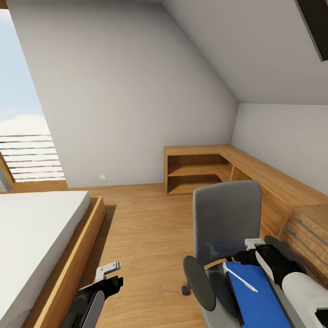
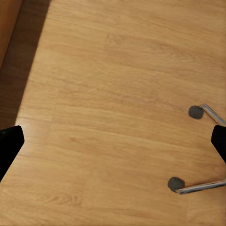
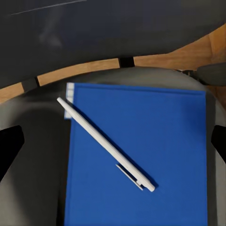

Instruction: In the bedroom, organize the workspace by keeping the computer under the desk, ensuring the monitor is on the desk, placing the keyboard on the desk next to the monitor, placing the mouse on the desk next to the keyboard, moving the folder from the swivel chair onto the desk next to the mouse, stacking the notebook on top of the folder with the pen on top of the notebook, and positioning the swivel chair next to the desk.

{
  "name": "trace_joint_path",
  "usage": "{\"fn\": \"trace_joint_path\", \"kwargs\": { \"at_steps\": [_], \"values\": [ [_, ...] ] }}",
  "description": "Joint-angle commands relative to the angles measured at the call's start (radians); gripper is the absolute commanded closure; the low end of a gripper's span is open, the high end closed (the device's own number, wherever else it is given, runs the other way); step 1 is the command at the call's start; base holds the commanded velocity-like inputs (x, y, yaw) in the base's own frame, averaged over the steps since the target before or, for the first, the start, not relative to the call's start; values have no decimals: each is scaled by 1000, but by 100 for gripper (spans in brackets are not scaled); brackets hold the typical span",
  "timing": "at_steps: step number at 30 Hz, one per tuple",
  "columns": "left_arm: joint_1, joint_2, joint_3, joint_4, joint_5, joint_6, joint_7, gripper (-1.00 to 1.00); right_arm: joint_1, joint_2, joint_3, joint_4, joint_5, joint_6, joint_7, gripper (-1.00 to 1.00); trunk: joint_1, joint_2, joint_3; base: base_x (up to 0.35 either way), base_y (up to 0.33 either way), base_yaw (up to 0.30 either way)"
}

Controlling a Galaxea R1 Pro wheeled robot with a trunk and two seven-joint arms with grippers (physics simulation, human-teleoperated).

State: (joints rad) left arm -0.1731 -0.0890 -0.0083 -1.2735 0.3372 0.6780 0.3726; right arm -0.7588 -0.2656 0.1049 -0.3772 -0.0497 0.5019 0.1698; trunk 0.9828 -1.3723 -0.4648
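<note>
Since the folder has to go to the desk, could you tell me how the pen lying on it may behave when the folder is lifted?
The pen is a thin round white stick lying loose and diagonal on the flat blue folder, so it would probably roll or slide off if the folder tilts. It looks light, and its side clip may curb rolling slightly.

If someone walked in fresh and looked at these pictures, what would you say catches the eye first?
The bright blue folder lying on the seat of the grey swivel chair stands out first, with a white pen resting diagonally across its cover. The right end effector hangs over the seat, open. Behind the chair, a light-wood shelf unit sits in the corner under the sloped wall.
</note>
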Motion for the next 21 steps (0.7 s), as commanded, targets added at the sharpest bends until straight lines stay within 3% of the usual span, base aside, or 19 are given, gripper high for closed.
{"fn": "trace_joint_path", "kwargs": {
  "at_steps": [1,7,13,21],
  "values": [
    [-1,0,-1,-1,11,2,9,-100,0,-1,8,-2,-4,5,1,-100,0,-1,-1,5,0,0],
    [-1,0,3,-9,12,2,8,-100,0,-2,10,-1,-2,9,3,-100,0,-1,-1,1,0,0],
    [-1,-2,19,-81,14,5,5,-100,0,-4,10,0,-1,11,5,-100,0,-1,-1,0,0,0],
    [-1,-5,23,-107,14,6,5,-100,0,-4,12,4,-1,13,5,-100,31,-57,-26,0,0,0]
  ]
}}
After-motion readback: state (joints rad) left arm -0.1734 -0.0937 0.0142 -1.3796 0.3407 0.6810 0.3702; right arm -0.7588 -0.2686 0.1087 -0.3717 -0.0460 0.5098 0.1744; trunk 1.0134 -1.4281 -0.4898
